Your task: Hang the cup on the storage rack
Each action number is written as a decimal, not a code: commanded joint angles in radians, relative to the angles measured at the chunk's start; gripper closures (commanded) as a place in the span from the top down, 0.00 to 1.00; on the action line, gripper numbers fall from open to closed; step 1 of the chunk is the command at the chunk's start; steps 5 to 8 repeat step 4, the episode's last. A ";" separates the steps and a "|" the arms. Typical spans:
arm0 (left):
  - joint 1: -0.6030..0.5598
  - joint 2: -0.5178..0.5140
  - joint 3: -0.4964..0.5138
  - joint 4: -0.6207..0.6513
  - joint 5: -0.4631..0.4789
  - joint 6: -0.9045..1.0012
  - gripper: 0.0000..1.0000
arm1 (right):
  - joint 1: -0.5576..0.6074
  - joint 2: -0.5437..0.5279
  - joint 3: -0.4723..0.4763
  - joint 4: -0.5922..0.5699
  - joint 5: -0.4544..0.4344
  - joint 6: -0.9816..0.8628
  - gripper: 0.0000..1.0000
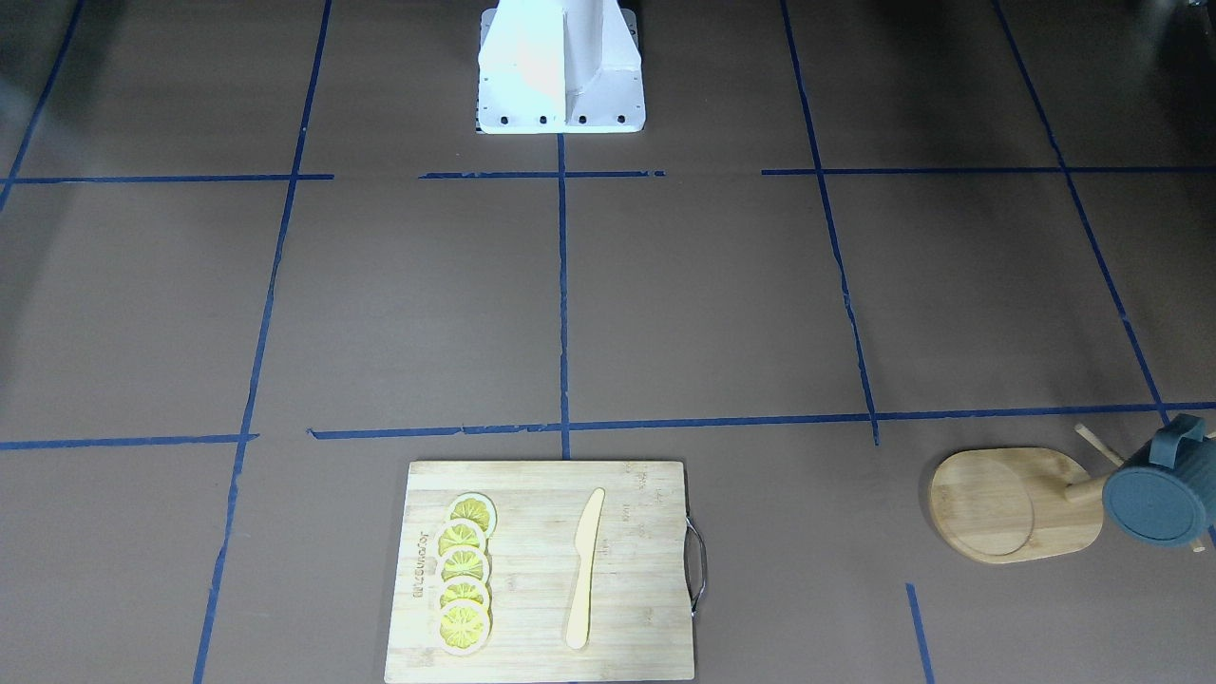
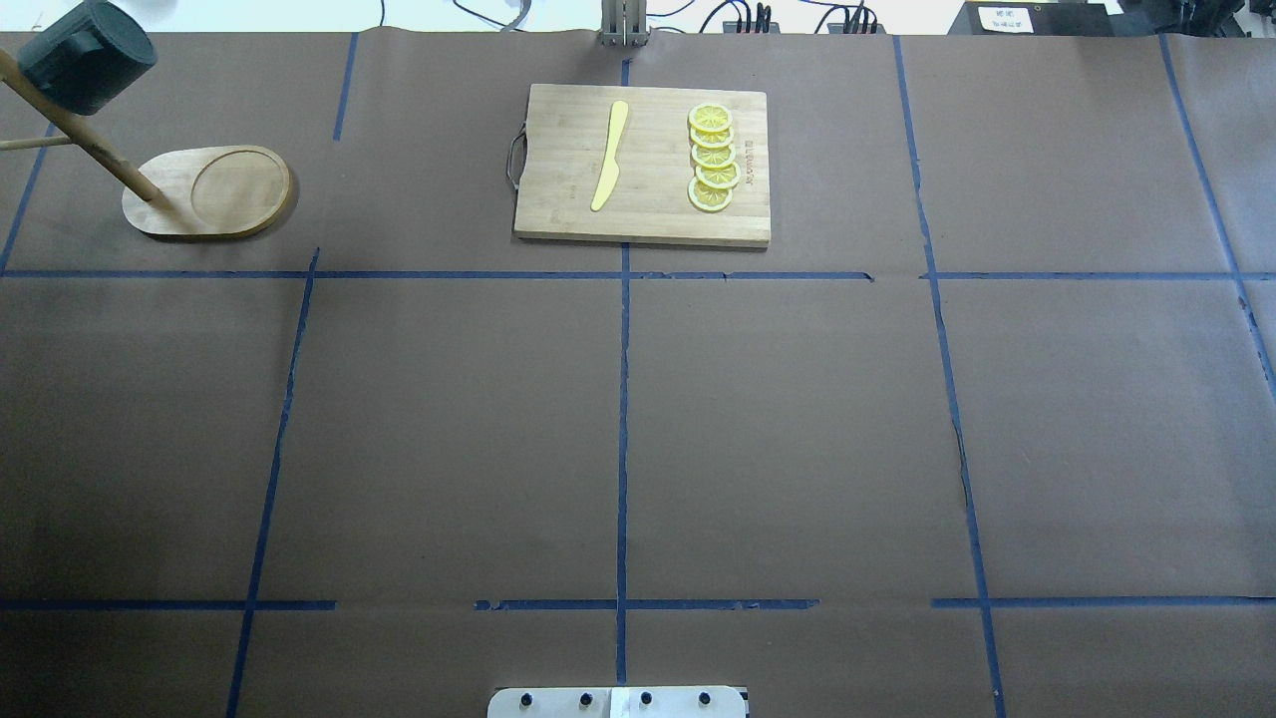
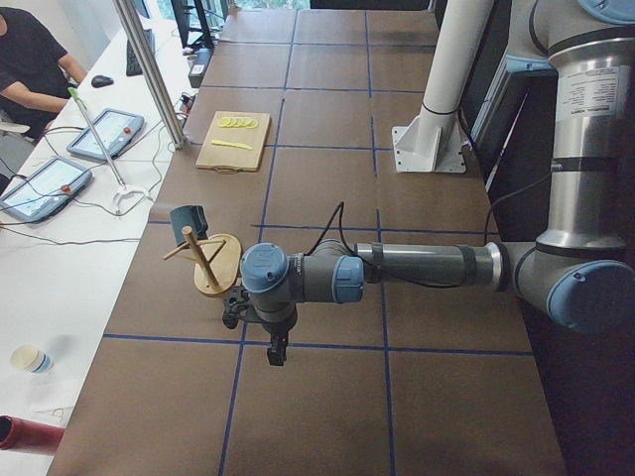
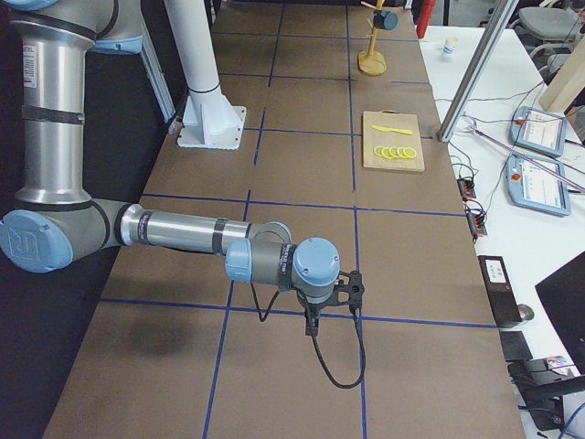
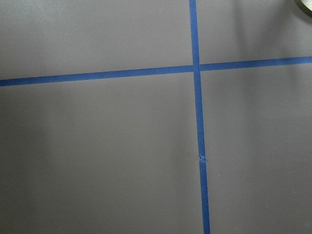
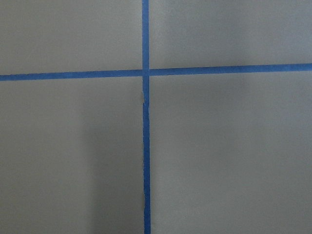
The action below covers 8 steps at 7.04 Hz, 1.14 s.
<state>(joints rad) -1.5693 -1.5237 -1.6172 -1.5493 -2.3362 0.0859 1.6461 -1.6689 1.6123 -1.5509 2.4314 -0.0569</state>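
Note:
The dark blue-grey cup (image 1: 1159,494) hangs on a peg of the bamboo storage rack (image 1: 1007,503), with its flat bottom facing out. It also shows in the overhead view, cup (image 2: 85,55) on the rack (image 2: 214,189), at the far left corner. My left gripper (image 3: 278,347) shows only in the left side view, above the table and a short way from the rack (image 3: 213,263). My right gripper (image 4: 311,320) shows only in the right side view, far from the rack (image 4: 372,59). Both grippers are open. Neither touches the cup.
A rectangular wooden cutting board (image 2: 643,165) with a yellow knife (image 2: 608,155) and several lemon slices (image 2: 713,160) lies at the far middle. The robot's white base (image 1: 560,71) stands at the near edge. Blue tape lines cross the brown table cover.

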 commanded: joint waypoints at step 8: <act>0.000 0.000 0.010 -0.003 0.000 0.000 1.00 | 0.001 0.008 0.001 0.000 -0.002 0.002 1.00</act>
